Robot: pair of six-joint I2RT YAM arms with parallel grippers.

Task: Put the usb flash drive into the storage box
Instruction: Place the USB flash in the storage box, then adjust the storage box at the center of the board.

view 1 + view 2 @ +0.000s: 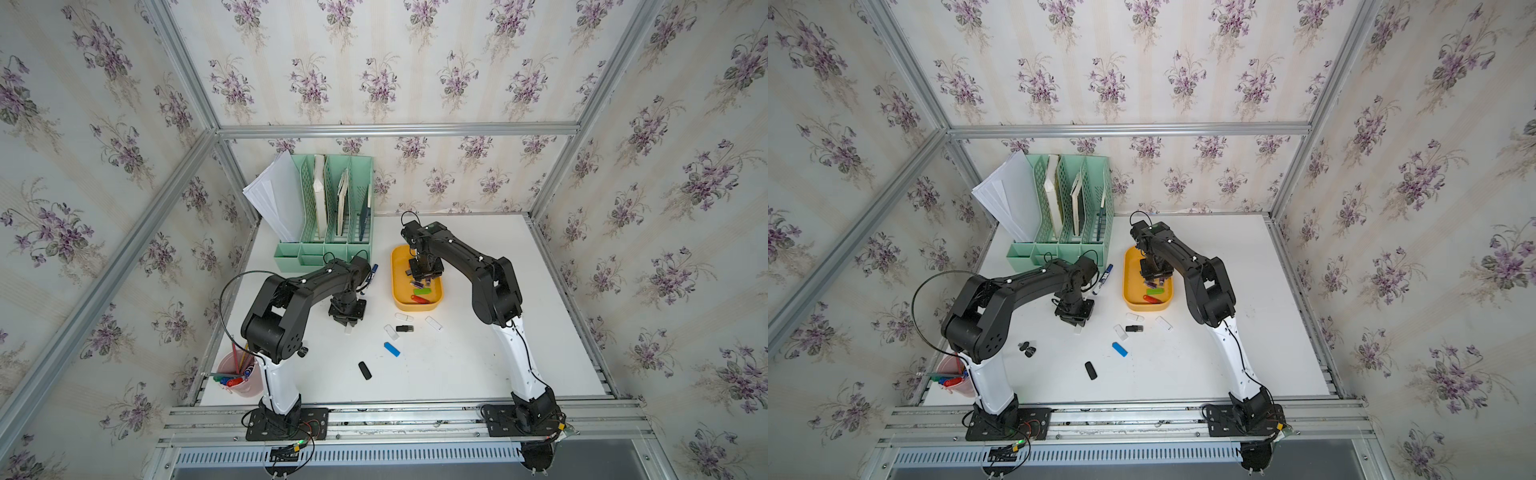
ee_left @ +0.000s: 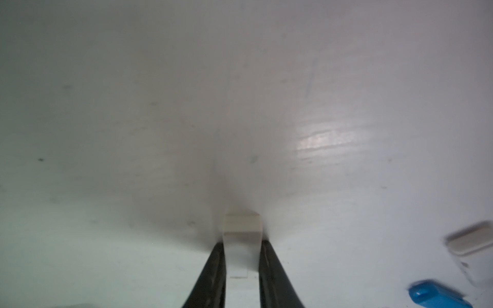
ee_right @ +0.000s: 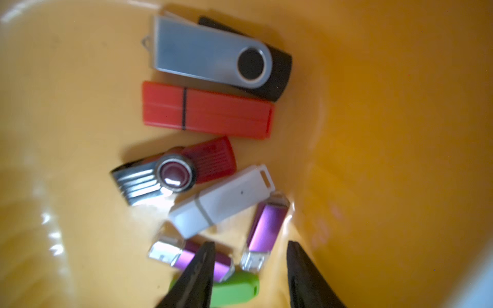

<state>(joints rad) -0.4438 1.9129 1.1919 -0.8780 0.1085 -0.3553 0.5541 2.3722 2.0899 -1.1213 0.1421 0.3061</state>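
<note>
Bright even light, edges bowed by wide lens, glare on table [image 2: 325, 141], wrist views blurred

On my left wrist camera the white drive [image 2: 241, 226] pinched in the left jaws is blurred, its rear end covered by them. Near those jaws a blue drive [image 2: 437, 297] and a white capped drive [image 2: 472, 245] run off the frame's edge. In the storage box [image 3: 400, 133], one right jaw covers part of a purple drive [image 3: 184, 256] and the green drive [image 3: 234, 289].

Loose flash drives [image 1: 404, 317] just before storage box [image 1: 417, 308]
</note>
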